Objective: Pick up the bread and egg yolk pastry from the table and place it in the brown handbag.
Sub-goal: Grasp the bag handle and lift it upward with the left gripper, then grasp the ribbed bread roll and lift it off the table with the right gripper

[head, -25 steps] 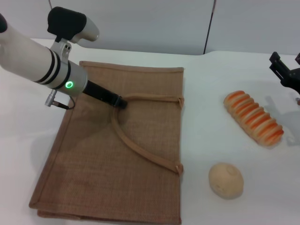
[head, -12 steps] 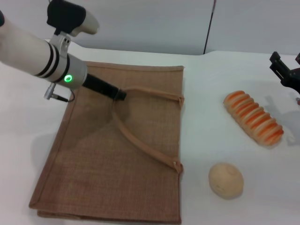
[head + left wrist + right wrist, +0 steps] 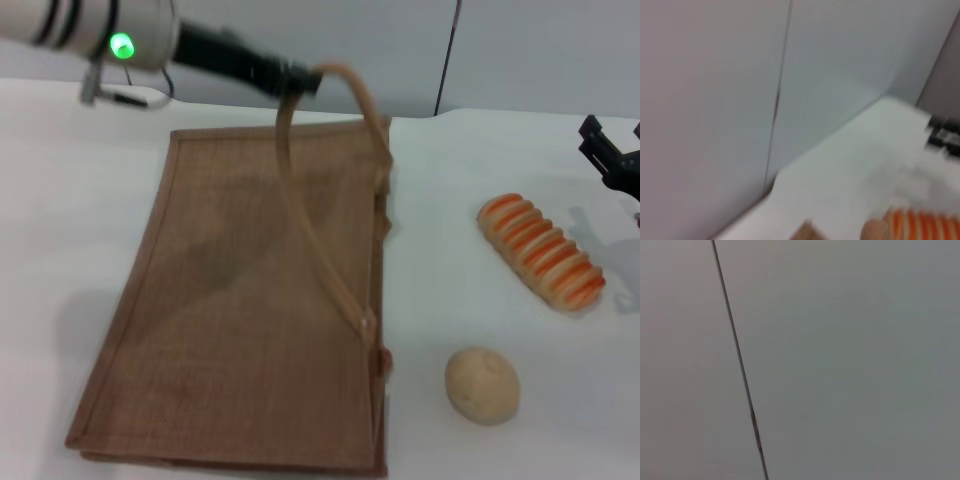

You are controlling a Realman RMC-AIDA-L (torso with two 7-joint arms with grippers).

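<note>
The brown handbag (image 3: 250,300) lies flat on the white table (image 3: 470,170) at the left. My left gripper (image 3: 305,78) is shut on its tan handle (image 3: 310,230) and holds the loop up above the bag's far edge. The striped bread (image 3: 541,251) lies at the right and also shows in the left wrist view (image 3: 920,223). The round egg yolk pastry (image 3: 482,384) sits in front of it, near the bag's right edge. My right gripper (image 3: 612,150) hangs at the far right edge, behind the bread and apart from it.
A grey wall with a dark vertical seam (image 3: 447,60) stands behind the table. The right wrist view shows only that wall (image 3: 840,360). Bare tabletop lies between the bag and the two pastries.
My left gripper has risen and moved back and to the right, pulling the bag's handle up off the bag. The bread, the pastry and the right arm have not moved.
</note>
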